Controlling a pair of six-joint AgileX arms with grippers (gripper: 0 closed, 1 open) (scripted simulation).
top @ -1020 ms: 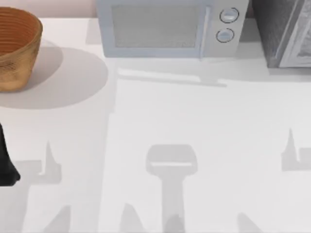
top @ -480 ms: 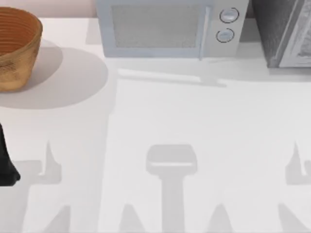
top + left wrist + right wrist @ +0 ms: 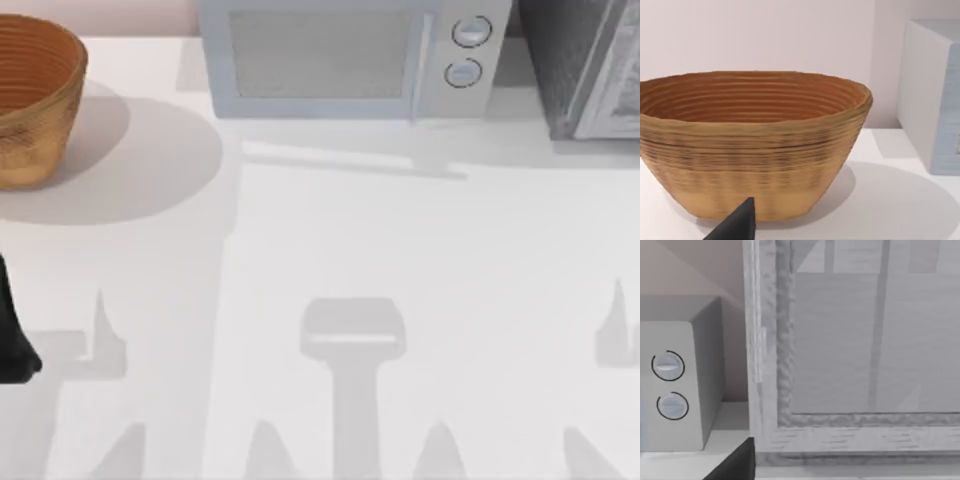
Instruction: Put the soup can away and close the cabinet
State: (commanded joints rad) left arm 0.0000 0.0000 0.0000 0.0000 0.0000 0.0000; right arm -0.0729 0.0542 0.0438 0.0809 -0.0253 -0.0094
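Okay, top view: the cabinet [image 3: 560, 60] stands at the far right corner of the bench [image 3: 330, 230], just beside the microwave [image 3: 340, 60] on the far edge. Its lighter door [image 3: 615, 75] looks flush with the dark body, so I judge it shut. A basket [image 3: 35, 100] sits at the far left corner. The left arm [image 3: 12, 330] is parked at the left edge. A pointed shadow [image 3: 615, 325] lies near the right edge, likely cast by the right arm. Where the soup can is cannot be told; my guess is inside the cabinet, behind the door. Left wrist view: the basket [image 3: 755, 150] is up close, a side of the microwave [image 3: 932, 100] is beyond it, and one dark tip of the left tool [image 3: 737, 225] pokes in. Open or closed, cannot tell. Right wrist view: the framed door [image 3: 865, 340] faces the camera from near, the microwave knobs [image 3: 669, 385] are beside it, and one dark tip of the right tool [image 3: 737, 460] is low in front. Its state cannot be told either. Closing the door reads as already done, with the right arm clear of it.
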